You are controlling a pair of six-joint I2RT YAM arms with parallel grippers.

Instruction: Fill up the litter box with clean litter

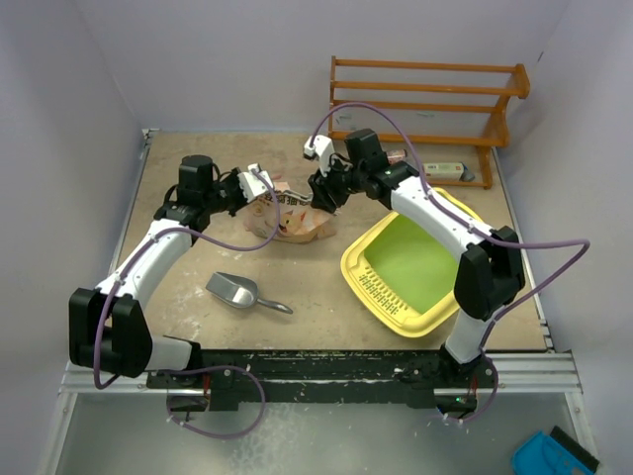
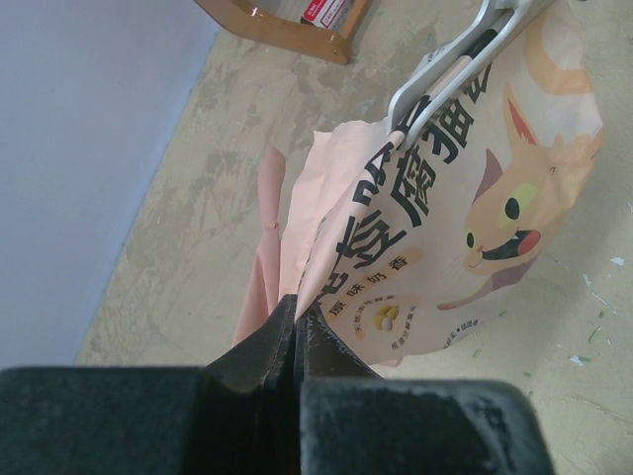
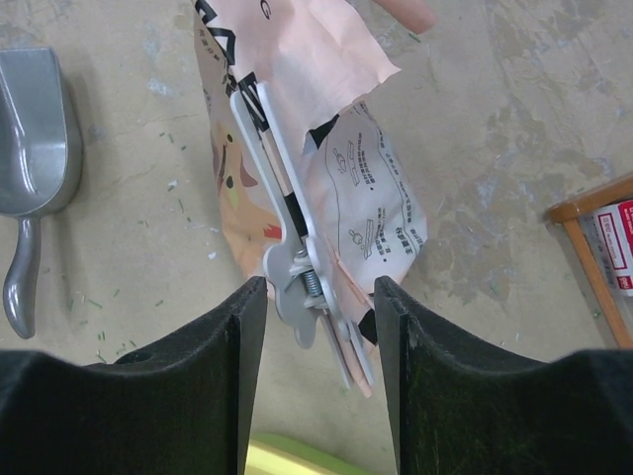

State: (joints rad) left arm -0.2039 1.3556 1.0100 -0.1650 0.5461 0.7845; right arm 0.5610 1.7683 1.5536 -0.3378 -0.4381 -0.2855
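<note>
While clamping the left gripper (image 2: 297, 322) tight on the edge of the cat-litter bag (image 2: 445, 198), straddling the bag's spring clip (image 3: 297, 247) with the right gripper (image 3: 321, 287), jaws standing apart around it. Further right, showing the yellow litter box (image 1: 381, 297) lying on the table (image 1: 326, 317) beside the bag.

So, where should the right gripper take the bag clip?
At its lever ends past the spring, which point toward the right gripper. The clip lies lengthwise between the open jaws, so come from that end; squeezing there probably opens it.
</note>
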